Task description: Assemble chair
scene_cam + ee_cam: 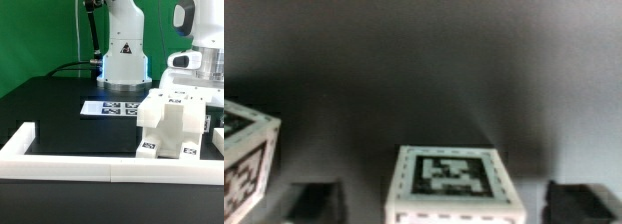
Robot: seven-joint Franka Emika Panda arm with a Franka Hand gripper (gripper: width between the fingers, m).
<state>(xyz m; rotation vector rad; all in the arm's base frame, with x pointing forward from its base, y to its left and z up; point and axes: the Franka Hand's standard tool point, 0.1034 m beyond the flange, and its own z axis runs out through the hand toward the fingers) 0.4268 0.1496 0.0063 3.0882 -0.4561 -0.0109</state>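
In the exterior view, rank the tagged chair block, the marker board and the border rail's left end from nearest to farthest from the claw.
1. Chair block: directly beneath the claw, on the exterior view's right.
2. Marker board: centre of the view, farther back.
3. Border rail's left end: far on the exterior view's left.

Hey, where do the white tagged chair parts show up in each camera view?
Exterior view: chair parts cluster at the exterior view's right, in front of the marker board.
Wrist view: one tagged block between the open pincer's fingers, untouched.
Shared landmark: the black table.
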